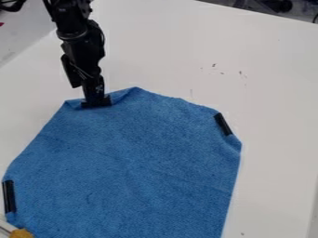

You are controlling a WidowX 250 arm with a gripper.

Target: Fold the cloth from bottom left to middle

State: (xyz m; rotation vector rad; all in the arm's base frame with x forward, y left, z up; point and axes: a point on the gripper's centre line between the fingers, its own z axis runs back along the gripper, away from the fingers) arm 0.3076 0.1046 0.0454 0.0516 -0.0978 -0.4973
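The blue cloth lies spread over the lower left and middle of the white table, its lower part running out of the view. Its upper left edge has a small crease where the black gripper hangs down onto it. A black strip sits on the cloth's upper right edge, and another black strip on its left edge. The cloth's bottom left part reaches the lower left of the view.
An orange-brown object with a pale rod lies at the bottom left corner, against the cloth. The white table extends to the right and behind the cloth, with small dark marks on it. Dark items stand beyond its top right edge.
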